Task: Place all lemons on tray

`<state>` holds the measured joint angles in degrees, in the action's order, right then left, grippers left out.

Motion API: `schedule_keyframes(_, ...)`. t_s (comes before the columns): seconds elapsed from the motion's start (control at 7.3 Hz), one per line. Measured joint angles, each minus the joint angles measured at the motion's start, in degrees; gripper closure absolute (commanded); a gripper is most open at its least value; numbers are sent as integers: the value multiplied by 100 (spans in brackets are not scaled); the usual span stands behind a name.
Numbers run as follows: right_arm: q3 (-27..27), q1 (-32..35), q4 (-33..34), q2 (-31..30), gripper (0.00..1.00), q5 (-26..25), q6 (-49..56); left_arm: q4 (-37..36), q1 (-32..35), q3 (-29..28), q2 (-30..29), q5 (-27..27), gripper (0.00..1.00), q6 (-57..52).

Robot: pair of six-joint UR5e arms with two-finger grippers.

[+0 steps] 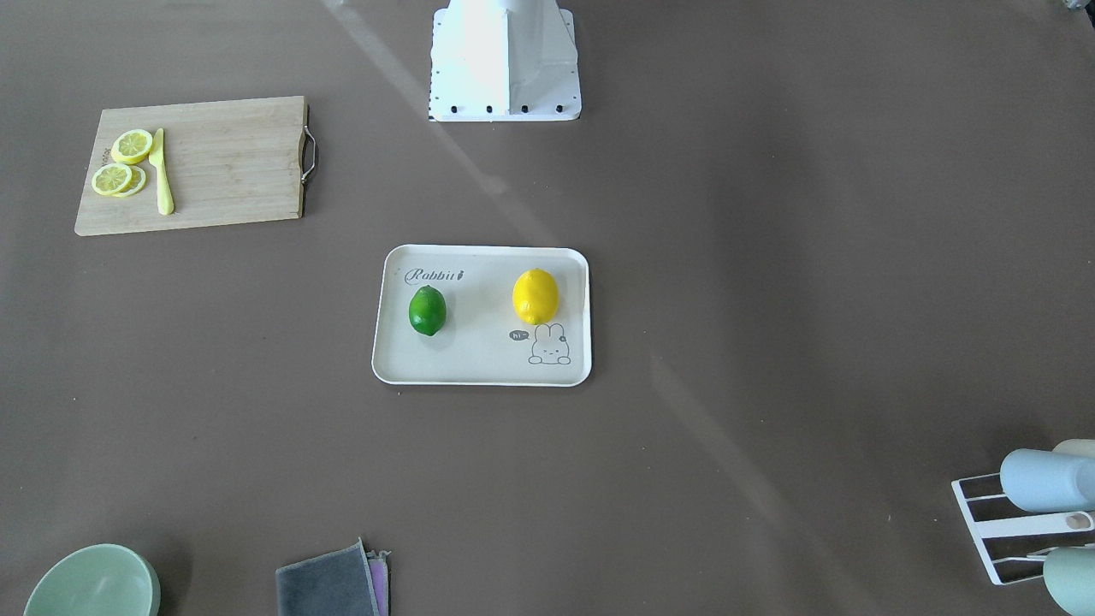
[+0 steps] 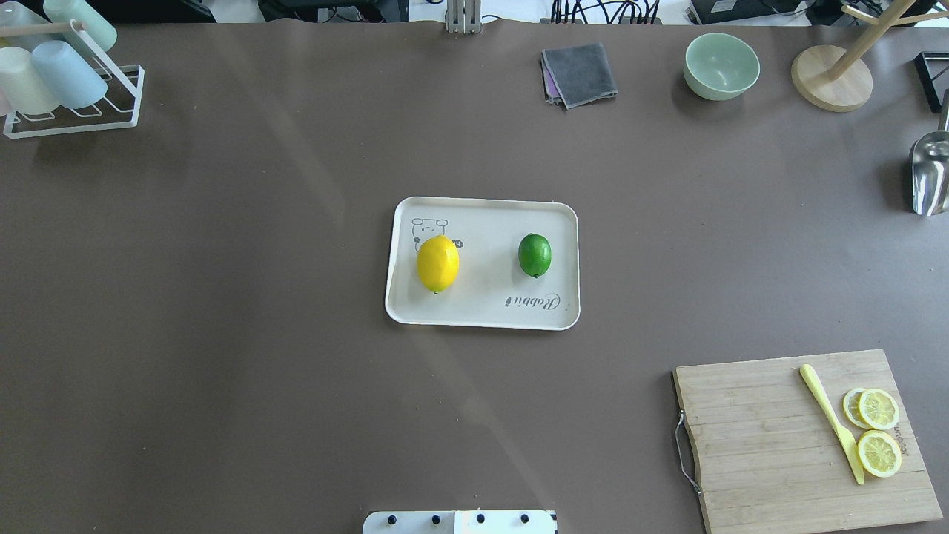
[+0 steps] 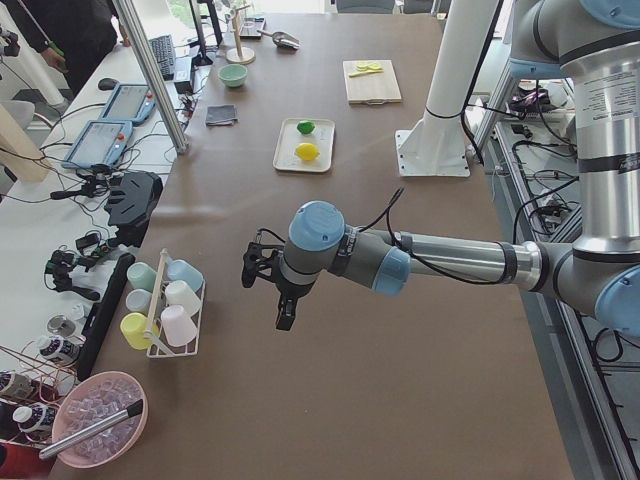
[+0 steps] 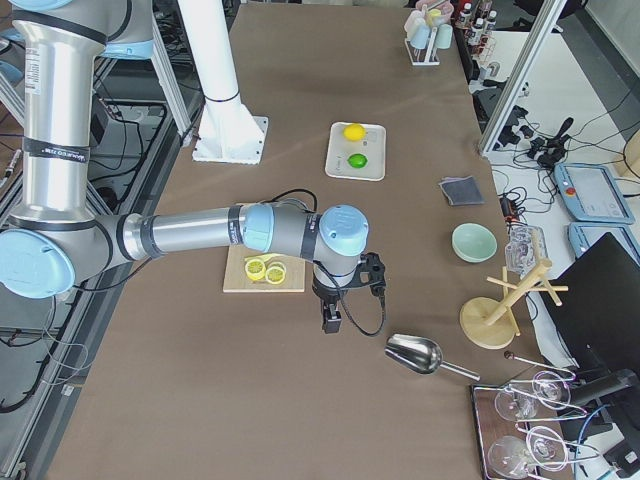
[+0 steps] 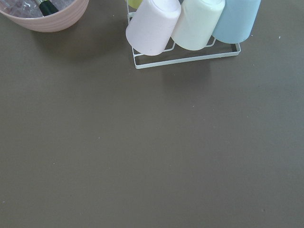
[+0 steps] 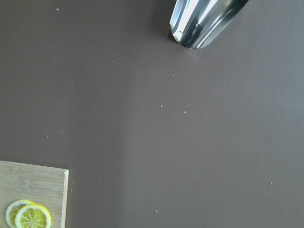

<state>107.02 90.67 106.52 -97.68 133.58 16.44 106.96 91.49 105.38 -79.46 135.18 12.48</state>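
My left end effector point(image 3: 284, 316) hangs over the table point(image 2: 222, 334) near the cup rack point(image 3: 165, 315). My right end effector point(image 4: 330, 320) hangs just beside the cutting board point(image 4: 262, 272). I cannot tell whether either is released or clenched. On the tray point(image 2: 482, 308) at mid-table, the yellow lemon point(image 2: 437, 264) lies at left and the green lemon point(image 2: 534, 254) at right, apart.

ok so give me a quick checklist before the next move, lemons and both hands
1. Yellow lemon on the tray: ok.
2. Green lemon on the tray, apart from the yellow one: ok.
3. No whole lemon off the tray, only lemon slices on the cutting board: ok.
4. Left hand clear of the tray: ok.
5. Right hand clear of the tray: ok.
6. Hands open or shut: cannot tell.
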Motion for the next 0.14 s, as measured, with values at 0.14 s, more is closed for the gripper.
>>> schedule_keyframes(0.14, 2, 2, 0, 1, 0, 1, 0, 0, 0, 0, 0, 0, 2, 0)
